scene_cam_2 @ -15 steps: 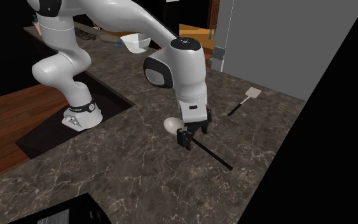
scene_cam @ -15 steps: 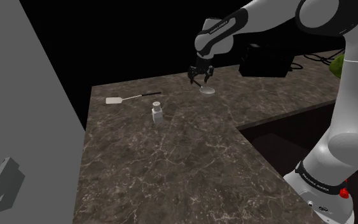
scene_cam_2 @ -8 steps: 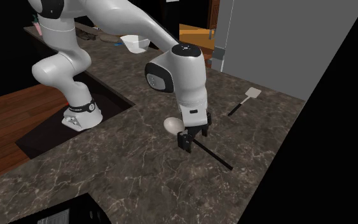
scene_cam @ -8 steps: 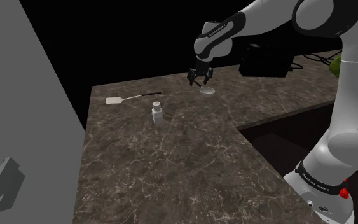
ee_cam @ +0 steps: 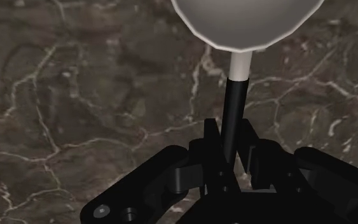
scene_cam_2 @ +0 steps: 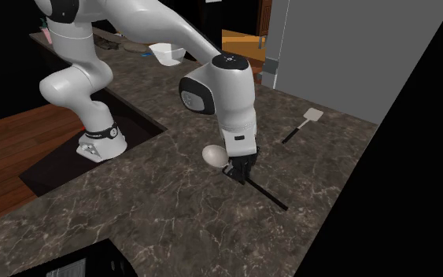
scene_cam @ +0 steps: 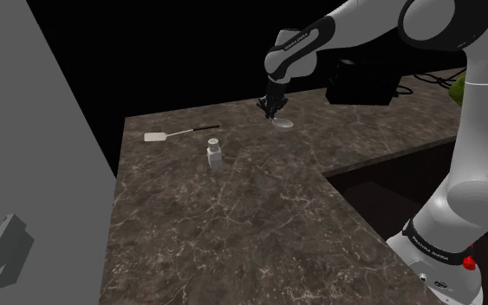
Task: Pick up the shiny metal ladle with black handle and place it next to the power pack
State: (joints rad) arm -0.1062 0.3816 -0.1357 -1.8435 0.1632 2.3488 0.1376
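The ladle lies on the dark marble counter. Its pale round bowl continues into a thin black handle. My black gripper is down at the counter, shut on that handle close behind the bowl. In the wrist view the two fingers clasp the handle between them. The power pack, a black box, sits behind the gripper towards the shoulder view's right, and its corner shows in the second exterior view.
A white spatula lies near the counter's far edge. A small clear jar stands nearer the camera in the shoulder view. A white bowl sits behind the arm. A grey wall borders the counter.
The gripper sank a little onto the ladle's handle and its fingers went from wide apart to shut on it. The ladle has not moved.
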